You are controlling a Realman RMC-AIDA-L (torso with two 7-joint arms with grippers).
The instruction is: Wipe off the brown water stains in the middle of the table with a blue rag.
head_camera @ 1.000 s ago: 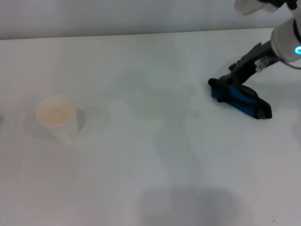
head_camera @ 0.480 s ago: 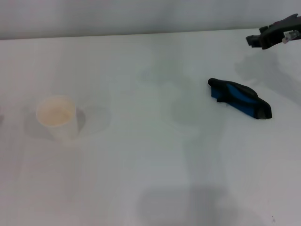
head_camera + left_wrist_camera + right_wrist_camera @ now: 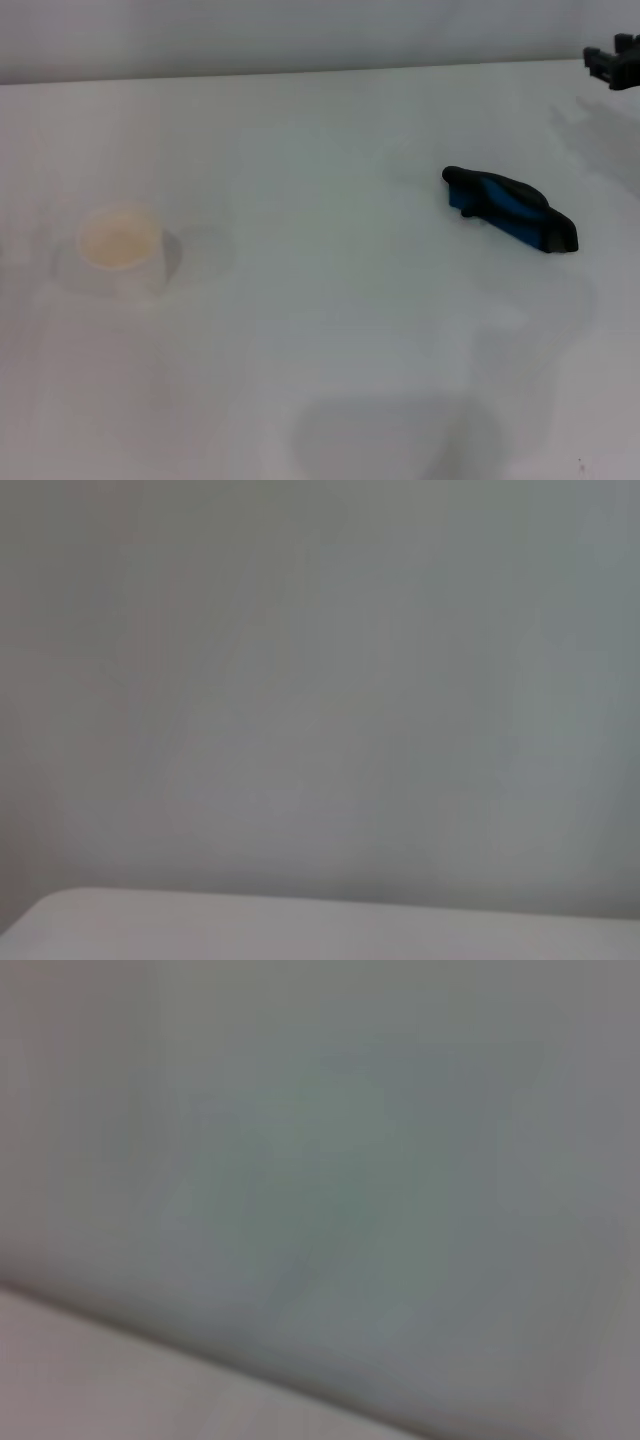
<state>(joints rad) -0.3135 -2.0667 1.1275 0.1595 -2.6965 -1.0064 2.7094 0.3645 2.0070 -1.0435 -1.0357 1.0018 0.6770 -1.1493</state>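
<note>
Where white table (image 3: 320, 330) meets grey wall: blue rag (image 3: 510, 208) lying bunched right of centre, unheld; paper cup (image 3: 120, 250) standing far left; right gripper (image 3: 615, 66) at far right edge, finger state indiscernible.

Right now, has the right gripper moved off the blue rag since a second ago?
Yes. The right gripper has pulled up and away to the table's far right edge; the blue rag lies where it was.

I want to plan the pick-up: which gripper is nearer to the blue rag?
Right. The right gripper is at the table's far right edge, beyond the rag. The left gripper is not in view.
</note>
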